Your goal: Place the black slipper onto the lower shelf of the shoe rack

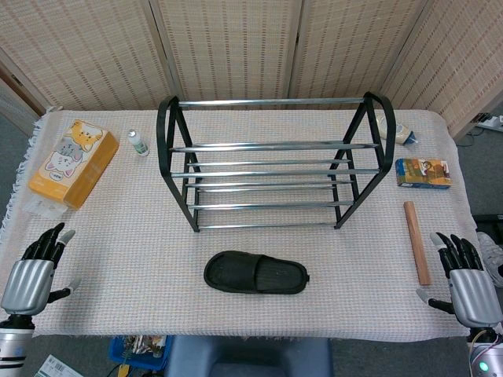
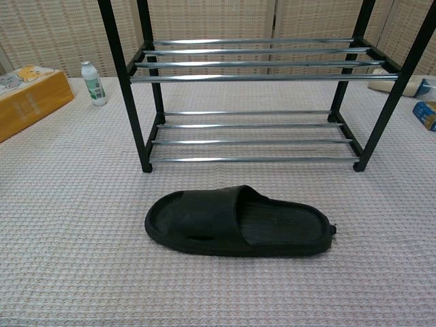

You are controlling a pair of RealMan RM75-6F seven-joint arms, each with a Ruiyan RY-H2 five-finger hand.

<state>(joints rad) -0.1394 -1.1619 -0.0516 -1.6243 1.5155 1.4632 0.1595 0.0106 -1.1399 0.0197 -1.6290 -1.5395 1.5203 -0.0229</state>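
Head view looks down on my table [image 1: 141, 259], covered in a pale woven cloth, and I take the black shoe rack [image 1: 275, 161] at its middle as the landmark. Far to the left of the rack and nearer to me, my left hand [image 1: 35, 267] hovers above the table's edge, fingers spread apart and holding nothing. Left of the rack lies an orange tissue pack with cartoon cats [image 1: 73, 163], and just beside the rack's left frame stands a small white bottle [image 1: 138, 142]. Directly in front of the rack, apart from it, the black slipper [image 1: 256, 272] lies flat on the cloth, its length running left to right, not yet on the lower shelf [image 2: 252, 136]. Right of the rack sit a small printed box [image 1: 423, 173] and a wooden stick [image 1: 416, 242]. Far right and nearer to me, my right hand [image 1: 465, 271] is open-fingered and empty too.
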